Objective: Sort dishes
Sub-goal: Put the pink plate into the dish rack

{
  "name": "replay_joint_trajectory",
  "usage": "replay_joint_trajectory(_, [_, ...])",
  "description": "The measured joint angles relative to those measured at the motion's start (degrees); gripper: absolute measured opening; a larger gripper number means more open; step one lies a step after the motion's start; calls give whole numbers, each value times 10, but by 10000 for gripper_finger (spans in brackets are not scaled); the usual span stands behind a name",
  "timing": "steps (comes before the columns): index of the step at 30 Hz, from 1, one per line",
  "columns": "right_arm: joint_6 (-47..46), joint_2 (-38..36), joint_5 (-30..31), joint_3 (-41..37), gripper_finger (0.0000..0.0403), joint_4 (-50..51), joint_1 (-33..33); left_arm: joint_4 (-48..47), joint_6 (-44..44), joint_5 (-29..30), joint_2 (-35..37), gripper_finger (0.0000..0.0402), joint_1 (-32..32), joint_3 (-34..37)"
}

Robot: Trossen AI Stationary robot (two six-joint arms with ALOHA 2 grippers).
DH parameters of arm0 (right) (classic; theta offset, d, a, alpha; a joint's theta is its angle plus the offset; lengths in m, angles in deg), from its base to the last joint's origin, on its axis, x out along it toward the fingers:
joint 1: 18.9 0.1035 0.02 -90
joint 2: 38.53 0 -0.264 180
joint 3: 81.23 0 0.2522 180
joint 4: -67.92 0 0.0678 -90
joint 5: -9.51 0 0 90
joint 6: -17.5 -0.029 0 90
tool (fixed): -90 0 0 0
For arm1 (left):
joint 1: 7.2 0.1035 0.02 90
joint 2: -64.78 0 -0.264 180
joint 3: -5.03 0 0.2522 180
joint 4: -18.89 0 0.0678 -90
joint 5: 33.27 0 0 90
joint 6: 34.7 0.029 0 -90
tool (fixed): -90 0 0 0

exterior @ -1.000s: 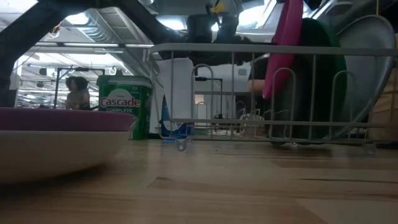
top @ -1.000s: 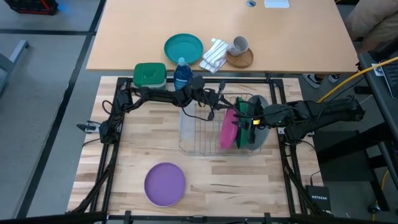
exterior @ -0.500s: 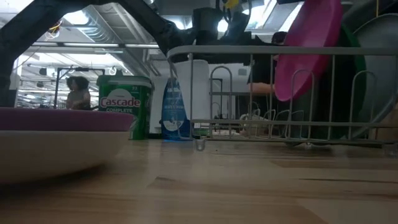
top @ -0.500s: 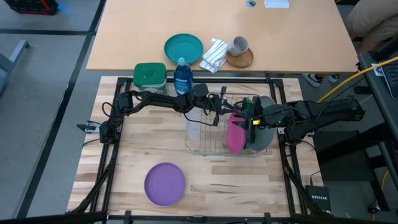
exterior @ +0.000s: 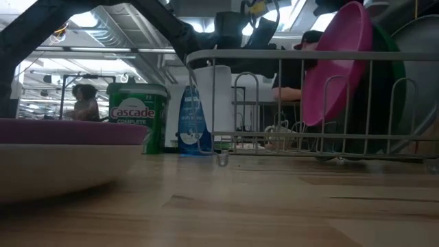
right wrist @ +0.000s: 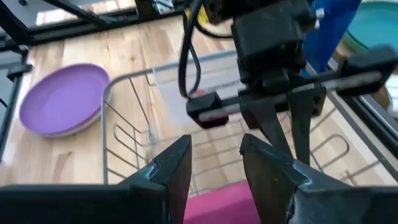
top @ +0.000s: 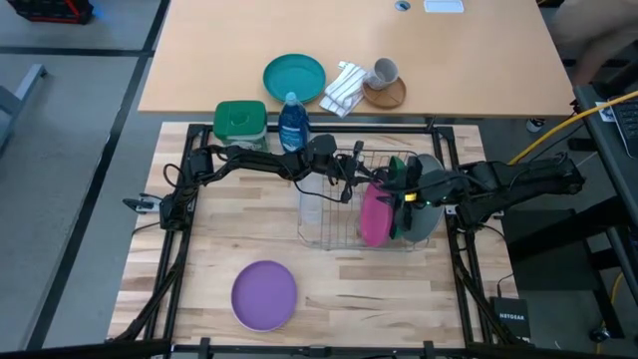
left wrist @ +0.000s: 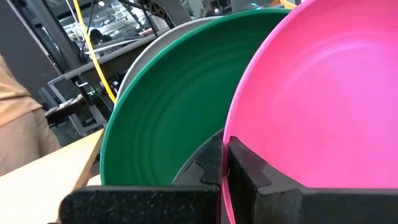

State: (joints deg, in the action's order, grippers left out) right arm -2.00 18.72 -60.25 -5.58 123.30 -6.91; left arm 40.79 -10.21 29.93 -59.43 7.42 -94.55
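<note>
From above, the left gripper (top: 355, 185) pinches the magenta-pink plate (top: 374, 213) upright in the wire rack (top: 319, 214), green plate (top: 397, 172) and grey plate (top: 427, 207) behind; the right gripper (top: 407, 197), fingers apart, hovers alongside. Low down: purple plate (exterior: 62, 154) on wood table (exterior: 274, 206), detergent tub (exterior: 134, 116) beyond.

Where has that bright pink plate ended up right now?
The pink plate stands on edge in the wire rack at the table's right, beside the green plate, gripped by the left gripper.
</note>
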Motion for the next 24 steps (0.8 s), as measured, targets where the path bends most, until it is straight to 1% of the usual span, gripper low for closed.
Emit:
replay_joint_trajectory(11, [-2, 0, -4, 0, 147, 10, 0, 3, -10, -1, 2, 0, 6, 0])
replay_joint_trajectory(15, [-2, 0, -4, 0, 147, 10, 0, 29, -9, -13, 2, 0, 7, 0])
replay_joint_trajectory(24, [-2, -1, -4, 0, 147, 9, 0, 22, 90, -17, 3, 0, 18, 0])
